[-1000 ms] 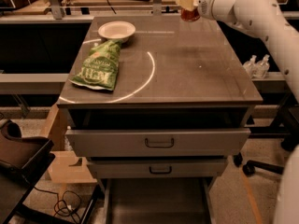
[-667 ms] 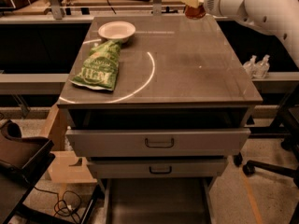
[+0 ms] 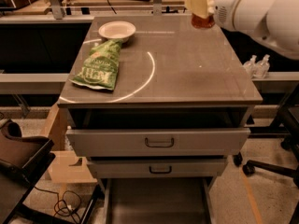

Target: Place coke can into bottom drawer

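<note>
The red coke can [image 3: 203,18] hangs above the far right corner of the cabinet top, clear of the surface, held in my gripper [image 3: 200,3]. The gripper's pale fingers [image 3: 196,5] are clamped around the can's middle, and its red shows above and below them. The white arm [image 3: 261,14] comes in from the upper right. The bottom drawer [image 3: 158,203] is pulled out at the foot of the cabinet, a wide shallow grey tray with a dark floor, far below and in front of the can.
A white bowl [image 3: 117,30] and a green chip bag [image 3: 99,65] lie on the left of the cabinet top [image 3: 187,69]. The two upper drawers [image 3: 159,141] stand slightly pulled out. A dark chair [image 3: 18,157] is at lower left, chair legs [image 3: 266,167] at lower right, small bottles [image 3: 257,66] to the right.
The gripper with the can has shifted slightly right and up along the far edge of the cabinet top. Nothing else has moved.
</note>
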`<state>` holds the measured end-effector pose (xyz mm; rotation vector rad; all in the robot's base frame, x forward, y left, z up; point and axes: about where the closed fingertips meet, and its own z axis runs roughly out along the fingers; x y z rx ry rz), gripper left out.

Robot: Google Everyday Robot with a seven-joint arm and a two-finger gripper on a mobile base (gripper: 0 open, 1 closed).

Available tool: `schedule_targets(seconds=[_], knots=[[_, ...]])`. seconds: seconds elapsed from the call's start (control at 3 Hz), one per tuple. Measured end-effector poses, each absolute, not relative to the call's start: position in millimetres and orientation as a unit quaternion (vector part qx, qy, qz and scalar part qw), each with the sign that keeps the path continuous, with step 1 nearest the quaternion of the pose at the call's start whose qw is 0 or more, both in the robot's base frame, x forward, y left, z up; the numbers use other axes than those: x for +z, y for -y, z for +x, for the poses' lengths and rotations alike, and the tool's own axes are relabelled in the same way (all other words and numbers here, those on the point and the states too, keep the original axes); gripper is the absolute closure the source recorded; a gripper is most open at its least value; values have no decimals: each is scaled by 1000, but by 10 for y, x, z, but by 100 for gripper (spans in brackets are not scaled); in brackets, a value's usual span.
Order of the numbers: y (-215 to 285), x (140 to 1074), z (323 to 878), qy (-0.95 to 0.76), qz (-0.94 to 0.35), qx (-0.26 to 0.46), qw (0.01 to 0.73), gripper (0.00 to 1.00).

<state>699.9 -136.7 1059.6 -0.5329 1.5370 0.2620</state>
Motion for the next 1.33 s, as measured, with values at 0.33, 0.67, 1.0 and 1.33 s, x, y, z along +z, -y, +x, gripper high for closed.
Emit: schedule_targets(seconds=[0.33, 0.67, 1.0, 1.33], knots=[[1419, 10458, 6395, -696, -217, 101, 677, 100], [1350, 10198, 5926, -711, -212, 96, 664, 100], [1341, 9883, 5620, -717, -203, 113, 657, 100], [1440, 9513, 5327, -718, -197, 138, 653, 100]])
